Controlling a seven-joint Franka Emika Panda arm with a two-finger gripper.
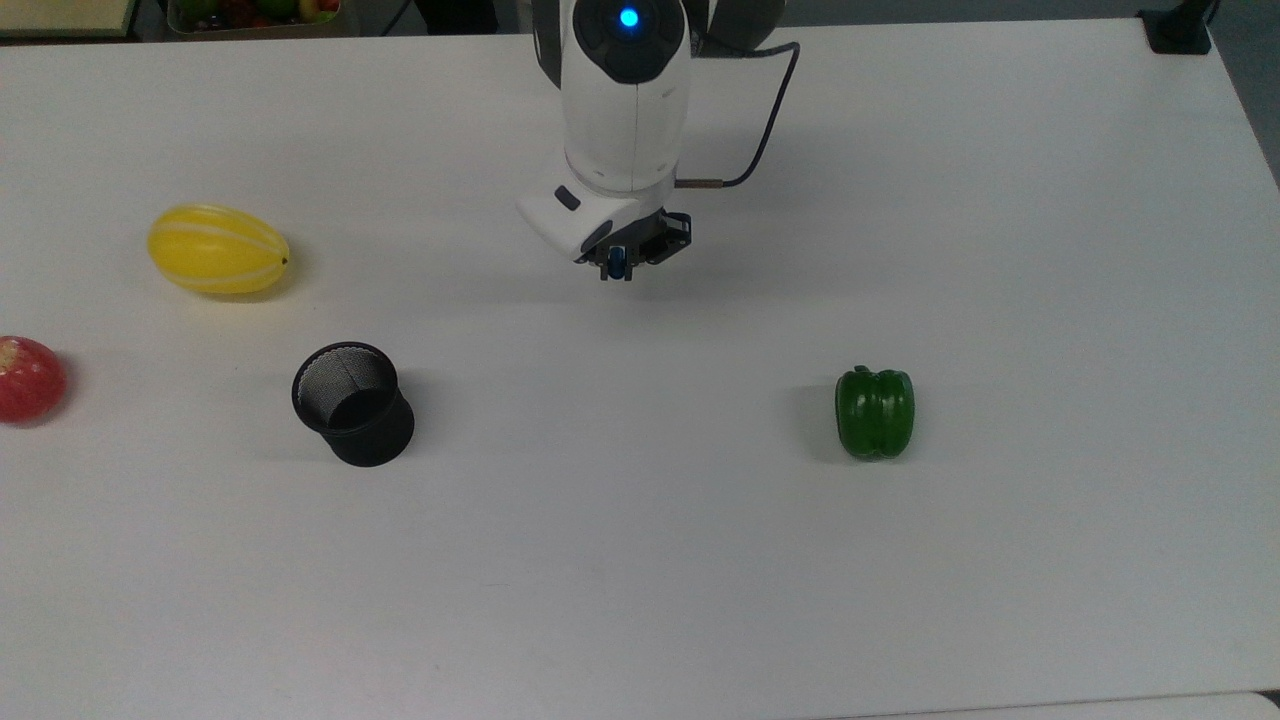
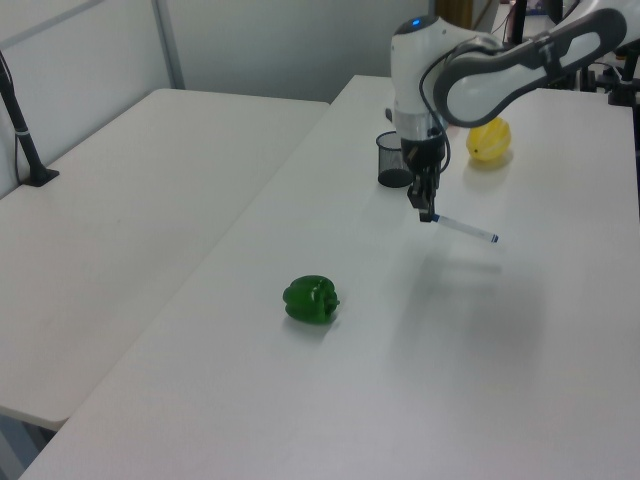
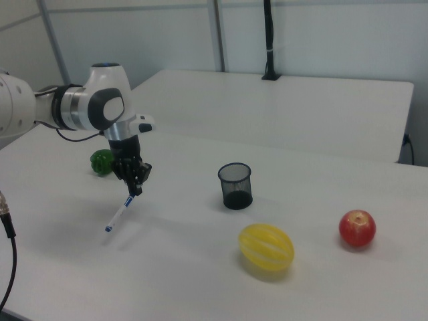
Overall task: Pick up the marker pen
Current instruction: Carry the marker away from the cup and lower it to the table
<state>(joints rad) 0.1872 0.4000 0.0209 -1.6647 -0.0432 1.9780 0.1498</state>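
- You are holding the marker pen [image 2: 466,229] in the gripper [image 2: 427,214]: its fingers are clamped on the blue-capped end, and the white barrel is slanting down and away from them, clear of the table [image 1: 1000,560].
- In the right view, the marker pen [image 3: 119,214] is hanging below the gripper [image 3: 132,189] with its small blue end lowest, above its own shadow on the surface.
- In the top view, the gripper [image 1: 619,268] is hovering nearer the table's far edge than its near edge, about midway between the side edges; just the blue cap [image 1: 619,263] is peeking out between the fingers.
- The black mesh cup [image 1: 352,402] is standing upright toward the top view's left, well apart from the gripper, and you are looking at nothing inside it.
- The green pepper [image 1: 875,411] is sitting toward the top view's right side of the surface.
- The yellow melon [image 1: 217,248] is lying near the top view's left edge, beyond the cup.
- The red apple [image 1: 28,378] is sitting right at that left edge.
- A bin of mixed produce [image 1: 255,12] is sitting just past the far edge, by the top view's left corner.
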